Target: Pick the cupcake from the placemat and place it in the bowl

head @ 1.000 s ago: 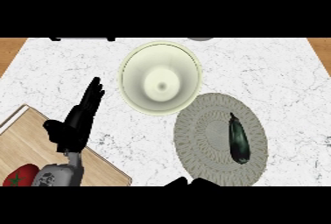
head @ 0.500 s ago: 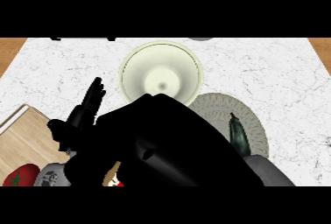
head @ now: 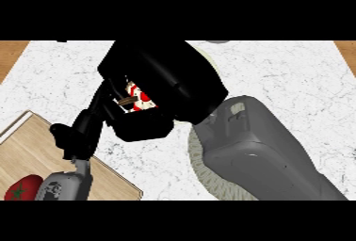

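My right hand [head: 167,70] fills the middle of the head view, raised close to the camera, its fingers curled round the cupcake [head: 136,99]. Only red and white patches and a brown bit of the cupcake show between the fingers. The hand hangs over the pale bowl [head: 207,57] and hides all of it but a sliver of rim at the hand's upper right. The grey woven placemat [head: 208,176] shows as a strip under my right forearm [head: 268,150]. At the left my left hand [head: 75,136] rests open, fingers up.
A wooden cutting board [head: 28,150] lies at the lower left with a red round thing [head: 21,189] on it. The white marble counter [head: 55,80] shows at the left and upper right.
My right hand rose from the lower edge, crossed the placemat and moved up and left over the bowl with the cupcake, hiding the bowl. The left hand stayed still.
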